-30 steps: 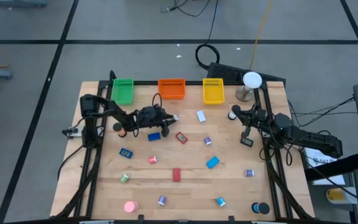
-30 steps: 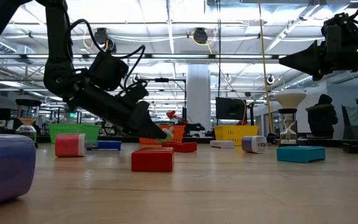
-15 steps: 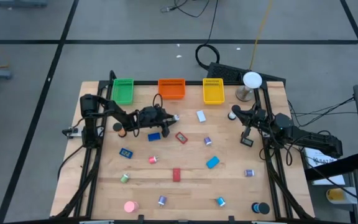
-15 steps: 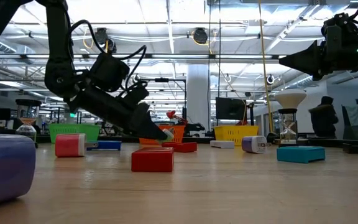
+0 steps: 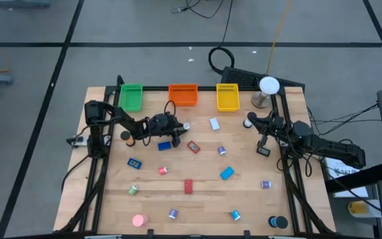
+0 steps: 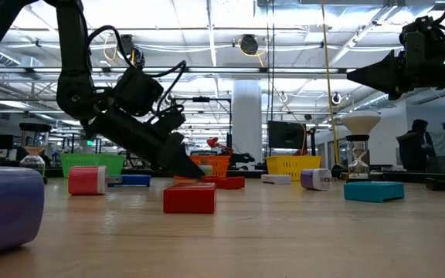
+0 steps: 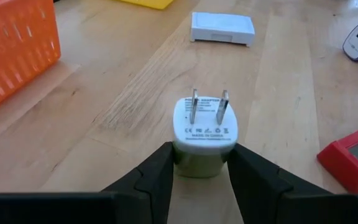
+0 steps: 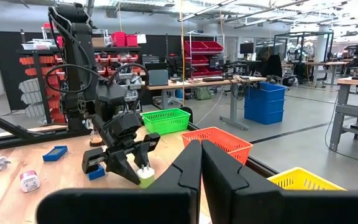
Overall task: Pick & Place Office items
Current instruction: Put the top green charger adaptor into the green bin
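White charger plug pinched between left gripper fingers, orange tray at its twelve o'clock, right gripper fingers pressed together, idle at three o'clock.

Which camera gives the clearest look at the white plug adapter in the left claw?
The left wrist view: the white plug adapter with two metal prongs fills the centre, pinched in the left claw. The high view shows a white speck; the right wrist view a small white piece; the low view hardly shows it.

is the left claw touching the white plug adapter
Touching. In the left wrist view both fingers of the left claw press the sides of the white plug adapter.
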Controlling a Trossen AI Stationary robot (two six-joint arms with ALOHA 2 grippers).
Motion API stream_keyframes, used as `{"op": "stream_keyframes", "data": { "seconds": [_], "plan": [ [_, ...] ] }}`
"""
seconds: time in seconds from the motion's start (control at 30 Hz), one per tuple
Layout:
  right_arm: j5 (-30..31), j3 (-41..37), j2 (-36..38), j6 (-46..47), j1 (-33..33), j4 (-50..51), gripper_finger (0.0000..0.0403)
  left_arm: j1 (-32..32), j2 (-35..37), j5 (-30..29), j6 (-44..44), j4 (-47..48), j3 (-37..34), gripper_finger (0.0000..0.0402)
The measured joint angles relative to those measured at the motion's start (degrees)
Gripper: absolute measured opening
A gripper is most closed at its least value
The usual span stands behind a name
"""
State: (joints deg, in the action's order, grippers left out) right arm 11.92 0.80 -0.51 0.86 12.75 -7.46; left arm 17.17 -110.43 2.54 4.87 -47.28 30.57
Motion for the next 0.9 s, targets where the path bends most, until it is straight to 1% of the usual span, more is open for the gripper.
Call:
{"op": "stream_keyframes", "data": {
  "seconds": [0.17,0.27,0.37,0.57,0.7,0.8,0.9],
  "plan": [
    [0.00,0.01,0.00,0.00,0.00,-0.02,0.0004,-0.01,1.99,0.80,0.34,2.66,-0.12,0.0148],
    [0.00,0.01,0.02,0.01,0.00,-0.01,0.0004,0.10,5.01,0.61,0.35,7.73,-0.20,0.0158],
    [0.00,0.02,0.00,0.01,0.00,-0.01,0.0004,0.10,8.68,0.45,0.55,12.97,-0.26,0.0180],
    [0.01,0.02,0.00,0.01,0.01,0.01,0.0004,0.10,14.84,-0.02,2.11,22.15,-0.35,0.0240],
    [0.00,0.02,0.01,0.01,0.00,-0.02,0.0004,0.46,18.55,-0.03,5.24,27.25,0.00,0.0277],
    [0.00,-0.01,0.01,0.01,0.00,0.00,0.0004,1.38,20.78,0.46,9.81,34.73,3.28,0.0298],
    [0.00,0.00,0.01,0.01,0.00,0.00,0.0004,1.69,21.35,1.87,11.35,44.80,8.73,0.0313]
  ]
}}
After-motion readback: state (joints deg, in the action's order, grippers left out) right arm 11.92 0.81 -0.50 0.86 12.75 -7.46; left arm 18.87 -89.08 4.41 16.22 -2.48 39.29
